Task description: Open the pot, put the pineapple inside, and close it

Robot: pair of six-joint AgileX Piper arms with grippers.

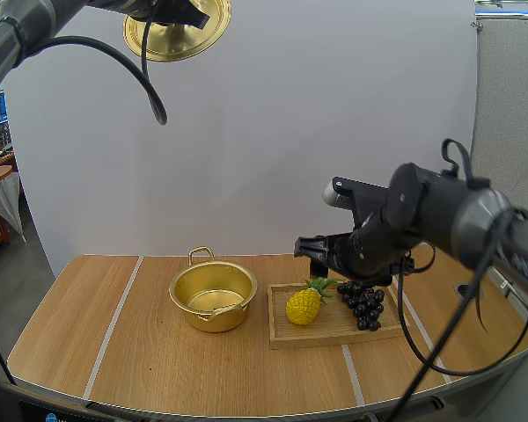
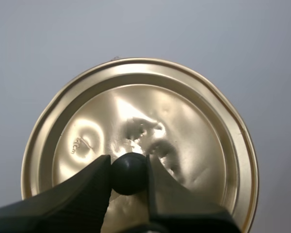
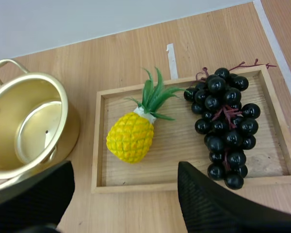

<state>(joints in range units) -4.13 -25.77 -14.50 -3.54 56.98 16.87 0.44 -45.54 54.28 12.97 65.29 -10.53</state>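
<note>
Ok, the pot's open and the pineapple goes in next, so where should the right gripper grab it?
Probably take the pineapple by its yellow body, across its width, coming down from above. It lies on its side in the wooden tray, thin leaves pointing toward the grapes; the tray walls block a sideways approach.

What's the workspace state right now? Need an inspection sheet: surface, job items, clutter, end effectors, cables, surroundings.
Surface: wooden table with pale stripes across it.
Job's things: pot open and empty, left of the tray; lid held high above the table; pineapple lying on the tray.
Clutter: grapes on the tray, beside the pineapple.
End effectors: left end effector shut on the lid's knob; right end effector open, above the tray.
Cables: black ones hanging in loops from both arms.
Surroundings: white screen behind the table.
</note>
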